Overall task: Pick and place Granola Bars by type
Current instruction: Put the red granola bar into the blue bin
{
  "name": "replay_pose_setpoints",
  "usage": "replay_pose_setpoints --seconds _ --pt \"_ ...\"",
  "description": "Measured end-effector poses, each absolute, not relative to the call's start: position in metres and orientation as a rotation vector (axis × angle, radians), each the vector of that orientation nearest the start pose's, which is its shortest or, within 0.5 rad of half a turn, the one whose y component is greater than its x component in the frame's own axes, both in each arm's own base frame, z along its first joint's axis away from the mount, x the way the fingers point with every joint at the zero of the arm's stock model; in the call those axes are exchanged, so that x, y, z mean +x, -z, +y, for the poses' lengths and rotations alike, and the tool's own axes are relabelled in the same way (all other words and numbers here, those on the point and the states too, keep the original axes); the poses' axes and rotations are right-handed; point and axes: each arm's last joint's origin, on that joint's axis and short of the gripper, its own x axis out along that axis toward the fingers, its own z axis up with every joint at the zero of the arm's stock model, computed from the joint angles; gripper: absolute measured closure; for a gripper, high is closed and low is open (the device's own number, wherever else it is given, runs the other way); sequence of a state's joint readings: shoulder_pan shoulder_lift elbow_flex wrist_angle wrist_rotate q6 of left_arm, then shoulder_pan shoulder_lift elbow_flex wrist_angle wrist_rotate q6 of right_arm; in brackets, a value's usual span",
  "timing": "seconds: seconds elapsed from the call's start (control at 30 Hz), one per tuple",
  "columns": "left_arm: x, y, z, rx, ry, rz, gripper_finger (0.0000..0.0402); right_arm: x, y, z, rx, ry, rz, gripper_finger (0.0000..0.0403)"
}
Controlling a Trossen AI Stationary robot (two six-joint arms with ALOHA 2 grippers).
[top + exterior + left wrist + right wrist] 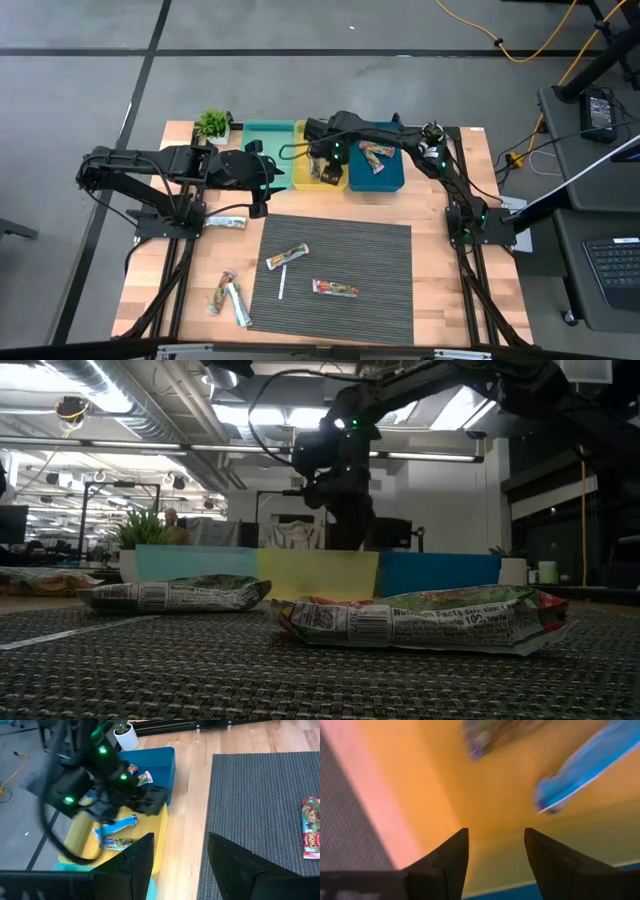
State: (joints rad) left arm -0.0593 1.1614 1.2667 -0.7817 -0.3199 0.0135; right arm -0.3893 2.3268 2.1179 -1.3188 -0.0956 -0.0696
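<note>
Grey ribbed mat (380,260) nearest me carries two granola bars (335,289) and a white stick (281,284); beyond, my right gripper (495,845) hangs open and empty over the yellow bin (150,850), blue bar (580,780) beneath; left gripper (180,855) waits open nearby.

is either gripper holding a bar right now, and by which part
No. The right gripper is open over the yellow bin, with the blue bar lying loose in it. The left gripper is open and empty.
</note>
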Motion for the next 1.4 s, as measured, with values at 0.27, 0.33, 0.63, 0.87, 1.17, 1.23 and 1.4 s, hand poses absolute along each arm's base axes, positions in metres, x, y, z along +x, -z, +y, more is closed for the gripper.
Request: replay_pose_setpoints --seconds 0.27,0.33,0.63,0.87,1.17,1.23,1.4 --pt "0.227 -0.371 -0.004 0.141 -0.246 0.668 0.0226 0.417 -0.259 -0.127 0.217 0.144 1.438 0.0208" --pt "0.227 -0.371 -0.004 0.141 -0.246 0.668 0.0226 0.413 -0.28 -0.11 0.188 0.123 1.395 0.0208" --pt "0.227 -0.371 -0.004 0.141 -0.246 0.668 0.0226 0.348 -0.346 -0.025 0.072 0.138 1.197 0.0208" --pt "0.227 -0.372 -0.004 0.141 -0.246 0.668 0.0226 0.289 -0.35 0.035 0.027 0.055 0.974 0.0208" --pt "0.227 -0.372 -0.004 0.141 -0.247 0.668 0.0226 0.257 -0.338 0.085 0.017 -0.101 0.89 0.0208" --pt "0.227 -0.372 -0.004 0.141 -0.246 0.668 0.0226 0.259 -0.334 0.095 0.002 -0.133 0.881 0.0208" --pt "0.227 -0.372 -0.004 0.141 -0.247 0.668 0.0226 0.269 -0.325 0.122 -0.019 -0.211 0.829 0.0208"
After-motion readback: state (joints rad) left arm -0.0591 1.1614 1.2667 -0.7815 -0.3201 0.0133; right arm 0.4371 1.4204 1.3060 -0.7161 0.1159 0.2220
